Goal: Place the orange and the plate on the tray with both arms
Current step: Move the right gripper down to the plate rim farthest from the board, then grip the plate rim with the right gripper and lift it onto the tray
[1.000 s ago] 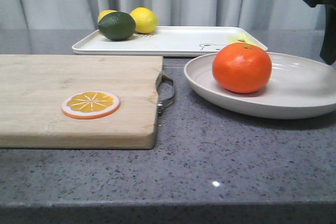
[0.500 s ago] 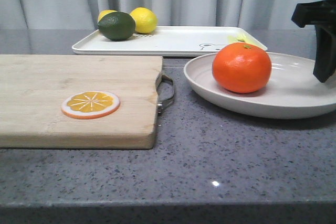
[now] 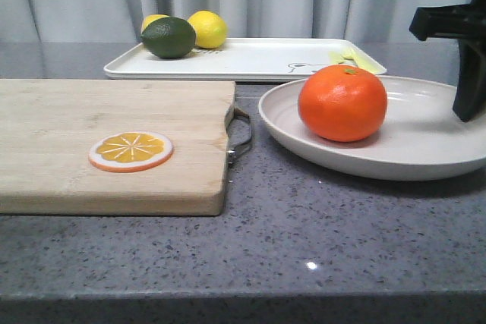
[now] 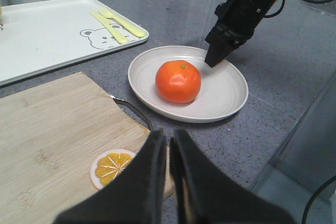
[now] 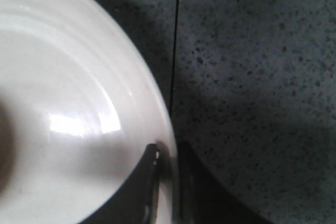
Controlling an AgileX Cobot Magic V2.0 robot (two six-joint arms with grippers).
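Toward the right edge of the grey table (image 3: 319,233), the plate (image 3: 425,142) has yet to reach the tray (image 3: 258,62), which waits along the table's far edge with lemons (image 3: 206,28) and a lime (image 3: 168,37) at its far left corner and a yellow fork (image 4: 113,24) by the bear drawing. The orange (image 3: 342,102) sits inside the plate, near its left rim, so both task items remain off the tray. The right gripper (image 5: 167,182) is clamped on the plate's right rim, one finger inside, one outside; the plate's near side seems slightly raised, though the front view leaves that uncertain. The left gripper (image 4: 168,156) hangs clenched and empty above the cutting board (image 3: 114,142), near the orange slice (image 3: 130,150). Judged from this, the carry to the tray is only beginning.
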